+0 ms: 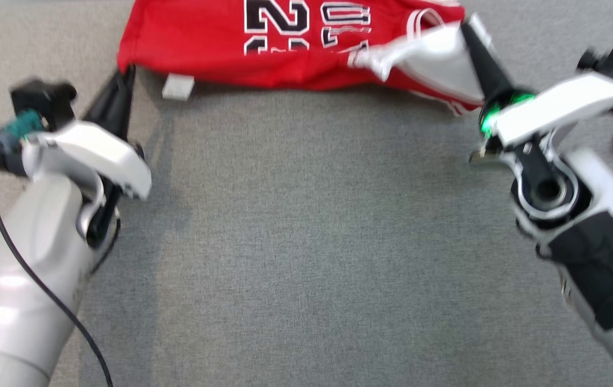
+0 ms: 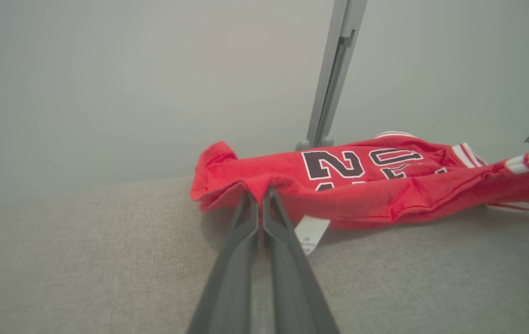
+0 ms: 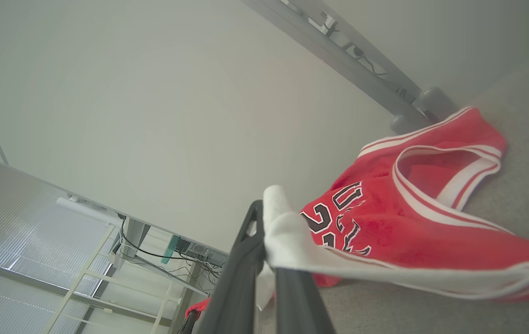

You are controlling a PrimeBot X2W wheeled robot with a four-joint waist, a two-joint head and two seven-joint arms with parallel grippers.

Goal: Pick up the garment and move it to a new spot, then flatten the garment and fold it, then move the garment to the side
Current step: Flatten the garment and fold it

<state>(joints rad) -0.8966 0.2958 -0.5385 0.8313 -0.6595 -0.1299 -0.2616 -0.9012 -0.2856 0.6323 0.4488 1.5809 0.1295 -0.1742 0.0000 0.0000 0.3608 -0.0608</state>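
You're in a lab-like test room: grey fabric-covered surface [image 1: 306,242], bare grey metal frame post [image 2: 334,69] against a plain pale wall [image 2: 106,69], slatted window blinds [image 3: 23,241], loose black cables [image 3: 150,254].

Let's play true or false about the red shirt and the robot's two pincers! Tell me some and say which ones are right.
1. The jersey is red with black numbers. True.
2. The left pincer is wide open, away from the jersey. False: it is shut on the jersey's red edge.
3. The right pincer pinches a white-trimmed strap of the jersey. True.
4. The jersey is folded into a neat square. False: it lies stretched long and rumpled on the grey surface.
5. A white label hangs beside the left pincer. True.
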